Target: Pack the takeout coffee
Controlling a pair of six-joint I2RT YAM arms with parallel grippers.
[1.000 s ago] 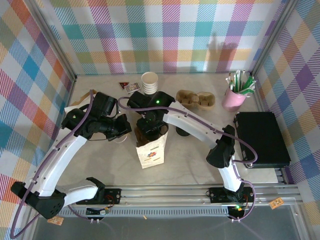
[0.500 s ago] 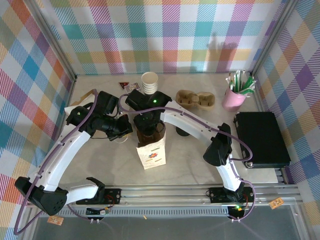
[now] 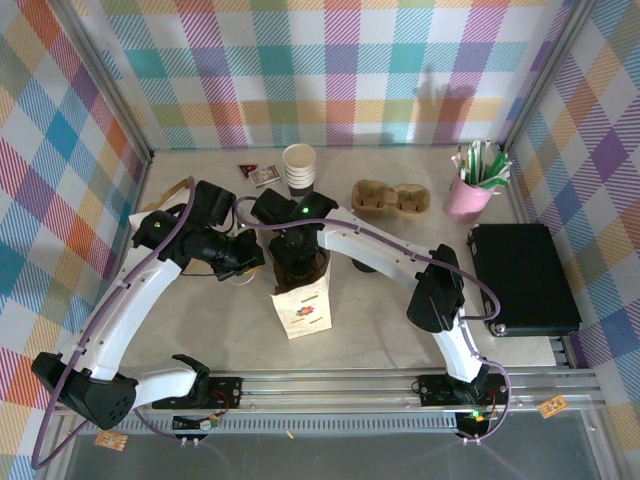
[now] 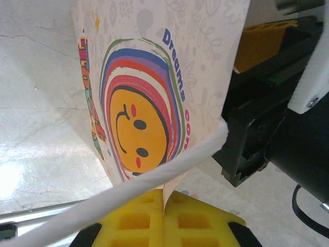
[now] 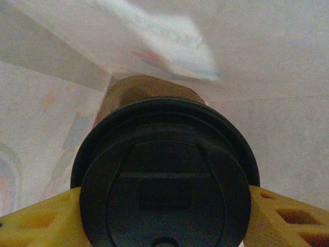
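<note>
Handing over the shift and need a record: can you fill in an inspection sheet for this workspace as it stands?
Surface: beige table, no spills seen.
Job's things: takeout coffee, lidded, inside the upright paper bag.
Clutter: cup stack, cardboard carrier, pink holder of stirrers, small packets, black case.
Hands: left hand shut on the bag's edge; right hand gripping the coffee.
Cables: purple cables along both arms, no snag seen.
Surroundings: plaid walls.
</note>
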